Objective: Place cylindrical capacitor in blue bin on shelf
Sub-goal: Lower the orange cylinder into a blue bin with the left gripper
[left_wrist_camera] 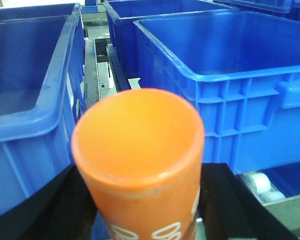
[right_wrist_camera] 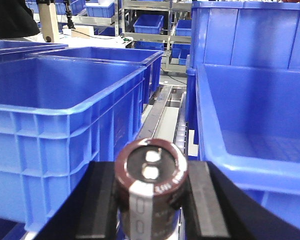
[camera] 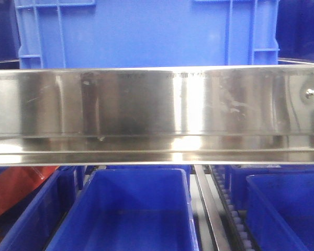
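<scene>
The cylindrical capacitor [right_wrist_camera: 150, 180], dark brown with a pale grey stripe and two silvery terminals on top, stands upright between the black fingers [right_wrist_camera: 104, 200] of my right gripper [right_wrist_camera: 151, 202], which is shut on it. It hangs over the gap between two blue bins, one to its left [right_wrist_camera: 65, 85] and one to its right [right_wrist_camera: 260, 115]. My left gripper [left_wrist_camera: 140, 205] is shut on an orange cylinder [left_wrist_camera: 137, 145] in front of other blue bins [left_wrist_camera: 230, 55]. The shelf's shiny steel rail [camera: 157, 112] crosses the front view; neither gripper shows there.
Below the rail sit three blue bins [camera: 131, 209] with a roller track [camera: 227, 209] between them. A large blue crate [camera: 146, 31] stands above the rail. A metal track [right_wrist_camera: 160, 107] runs between the bins ahead of the capacitor. More racks with bins [right_wrist_camera: 147, 22] stand far behind.
</scene>
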Tool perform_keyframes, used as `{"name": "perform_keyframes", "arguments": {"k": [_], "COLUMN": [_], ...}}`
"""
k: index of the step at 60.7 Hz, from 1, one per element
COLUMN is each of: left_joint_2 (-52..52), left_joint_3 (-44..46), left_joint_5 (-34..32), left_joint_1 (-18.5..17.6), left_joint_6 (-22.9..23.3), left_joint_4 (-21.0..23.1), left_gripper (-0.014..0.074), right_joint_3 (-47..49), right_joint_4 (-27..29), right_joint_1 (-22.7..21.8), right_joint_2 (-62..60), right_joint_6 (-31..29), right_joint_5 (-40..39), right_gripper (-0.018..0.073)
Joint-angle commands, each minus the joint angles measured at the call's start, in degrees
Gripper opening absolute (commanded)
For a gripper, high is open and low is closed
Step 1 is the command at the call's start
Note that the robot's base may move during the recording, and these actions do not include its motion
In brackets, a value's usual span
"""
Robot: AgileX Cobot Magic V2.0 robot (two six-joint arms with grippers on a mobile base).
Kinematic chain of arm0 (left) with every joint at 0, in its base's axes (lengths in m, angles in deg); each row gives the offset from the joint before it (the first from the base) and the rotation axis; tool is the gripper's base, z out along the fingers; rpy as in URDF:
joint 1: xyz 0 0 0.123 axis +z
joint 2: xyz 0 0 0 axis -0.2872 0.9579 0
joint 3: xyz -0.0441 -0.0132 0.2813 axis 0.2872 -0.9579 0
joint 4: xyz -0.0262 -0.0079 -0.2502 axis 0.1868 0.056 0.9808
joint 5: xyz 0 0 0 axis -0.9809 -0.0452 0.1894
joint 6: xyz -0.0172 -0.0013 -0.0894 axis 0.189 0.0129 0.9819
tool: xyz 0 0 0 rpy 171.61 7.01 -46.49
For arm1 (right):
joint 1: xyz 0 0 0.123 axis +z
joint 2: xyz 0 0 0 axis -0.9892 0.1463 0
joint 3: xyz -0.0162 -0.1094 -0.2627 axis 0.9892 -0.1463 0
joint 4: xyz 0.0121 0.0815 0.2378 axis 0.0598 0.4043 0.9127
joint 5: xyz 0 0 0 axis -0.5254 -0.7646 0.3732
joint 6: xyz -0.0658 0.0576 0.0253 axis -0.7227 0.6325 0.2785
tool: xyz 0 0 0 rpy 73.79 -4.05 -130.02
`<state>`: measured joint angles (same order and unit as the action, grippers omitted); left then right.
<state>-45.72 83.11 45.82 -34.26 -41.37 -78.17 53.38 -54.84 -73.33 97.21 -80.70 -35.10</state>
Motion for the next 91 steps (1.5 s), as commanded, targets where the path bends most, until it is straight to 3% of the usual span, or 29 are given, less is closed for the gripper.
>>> {"name": "perform_keyframes", "arguments": {"k": [1,72,80,91], "left_joint_2": [-0.2,-0.2,-0.2,1.3], "left_joint_3": [0.1,0.1,0.1,1.1], "left_joint_5": [-1.2,-2.4,-2.4,-6.9], "left_joint_1": [-0.3,-0.3,-0.3,-0.3], "left_joint_6": [0.0,0.0,0.0,-0.6], "left_joint_4": [0.2,-0.2,2.0,1.0], "left_gripper": [-0.0111,-0.0111,-0.0111,-0.0111], "right_joint_3": [-0.1,-0.1,-0.1,-0.1], "right_joint_4": [-0.4,-0.4,-0.4,-0.4], "right_joint_1": [0.0,0.0,0.0,0.0], "right_joint_2": [-0.1,-0.1,-0.1,-0.1], "right_joint_6": [-0.2,-0.2,-0.2,-0.2], "right_joint_5": [-1.4,-2.4,-2.4,-2.7], "right_gripper": [-0.0162,-0.0162,-0.0162,-0.0162]}}
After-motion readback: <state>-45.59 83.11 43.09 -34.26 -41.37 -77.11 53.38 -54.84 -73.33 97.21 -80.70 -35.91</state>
